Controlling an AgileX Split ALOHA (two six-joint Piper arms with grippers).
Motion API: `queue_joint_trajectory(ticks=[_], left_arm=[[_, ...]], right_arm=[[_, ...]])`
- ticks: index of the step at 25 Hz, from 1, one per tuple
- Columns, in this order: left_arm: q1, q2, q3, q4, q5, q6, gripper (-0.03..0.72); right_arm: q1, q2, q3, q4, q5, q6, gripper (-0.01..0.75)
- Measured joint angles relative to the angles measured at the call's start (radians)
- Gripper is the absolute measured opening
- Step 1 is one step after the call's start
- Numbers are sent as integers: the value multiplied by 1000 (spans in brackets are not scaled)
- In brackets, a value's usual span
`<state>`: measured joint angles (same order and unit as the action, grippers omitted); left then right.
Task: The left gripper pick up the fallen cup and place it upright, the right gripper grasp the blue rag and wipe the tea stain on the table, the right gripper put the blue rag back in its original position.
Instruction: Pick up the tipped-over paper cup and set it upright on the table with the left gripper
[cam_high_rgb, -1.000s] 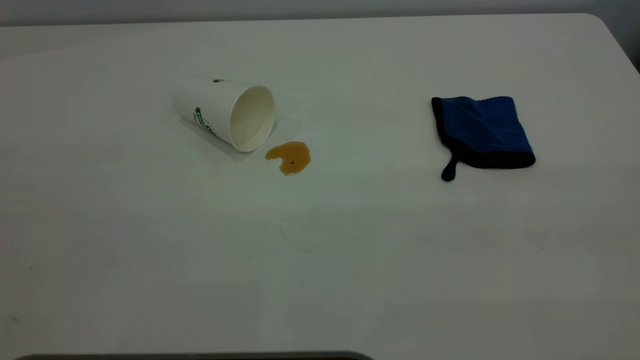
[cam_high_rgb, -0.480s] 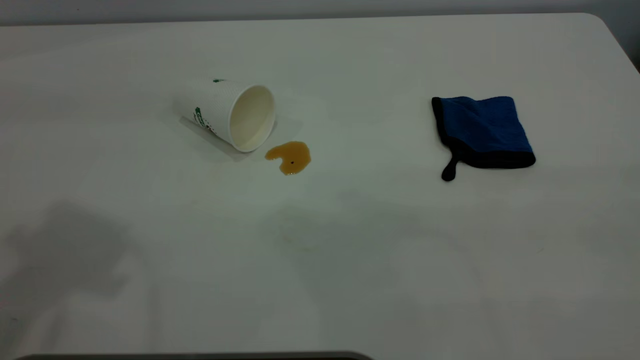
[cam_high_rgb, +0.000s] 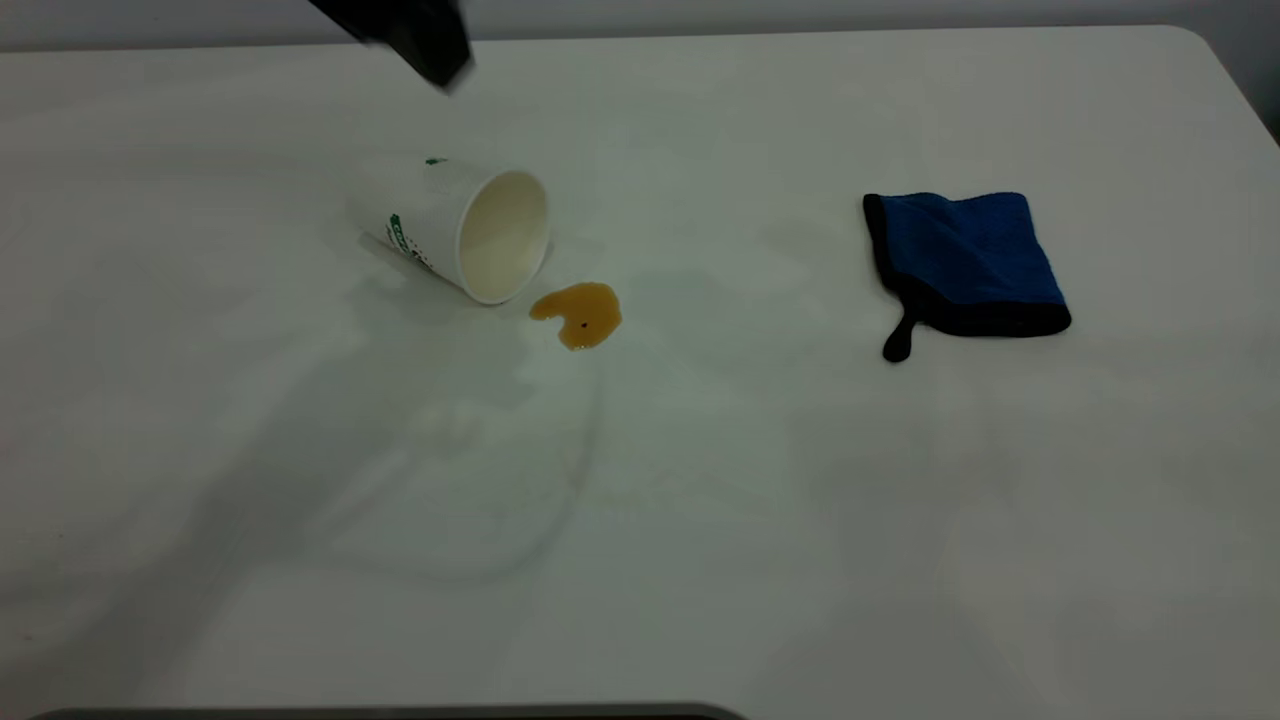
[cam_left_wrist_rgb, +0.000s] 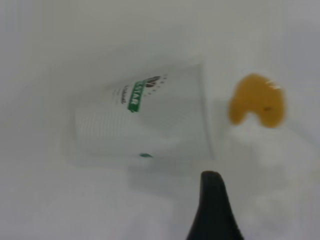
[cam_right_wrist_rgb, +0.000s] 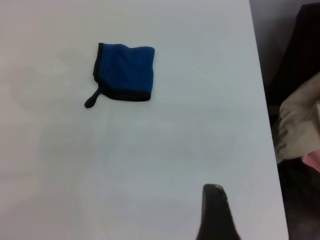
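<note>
Nearest you on the table (cam_high_rgb: 640, 560) there are only faint shadows on the white top. Farther in, the stain (cam_high_rgb: 578, 315) sits as an amber blotch with a dark speck, just beside the mouth of the cup (cam_high_rgb: 455, 228), which lies on its side with its cream inside turned toward you and the stain. Well apart to the right, the rag (cam_high_rgb: 962, 262) lies flat, blue with a black edge and a black loop trailing toward you. At the far edge, above and behind the cup, you see the left gripper (cam_high_rgb: 410, 35) as a black shape entering from the top; it is off the cup. Its wrist view looks down on the cup (cam_left_wrist_rgb: 142, 117) and stain (cam_left_wrist_rgb: 256, 100) with one black fingertip (cam_left_wrist_rgb: 214, 210) showing, so you cannot tell whether it is open. The right gripper shows only one finger (cam_right_wrist_rgb: 214, 215) in its own wrist view, far from the rag (cam_right_wrist_rgb: 124, 72); you cannot tell its state either.
</note>
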<state>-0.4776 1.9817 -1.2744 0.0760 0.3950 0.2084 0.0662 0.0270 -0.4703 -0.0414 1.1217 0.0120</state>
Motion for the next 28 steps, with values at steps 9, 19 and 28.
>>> queue_joint_trajectory(ticks=[9, 19, 28], left_arm=[[-198, 372, -325, 729, 262, -739, 589], [-290, 424, -340, 802, 325, -838, 589], [-281, 488, -340, 942, 353, -981, 589]], right_arm=[[0, 0, 0, 0, 0, 0, 537], [0, 0, 0, 0, 0, 0, 537], [0, 0, 0, 0, 0, 0, 537]])
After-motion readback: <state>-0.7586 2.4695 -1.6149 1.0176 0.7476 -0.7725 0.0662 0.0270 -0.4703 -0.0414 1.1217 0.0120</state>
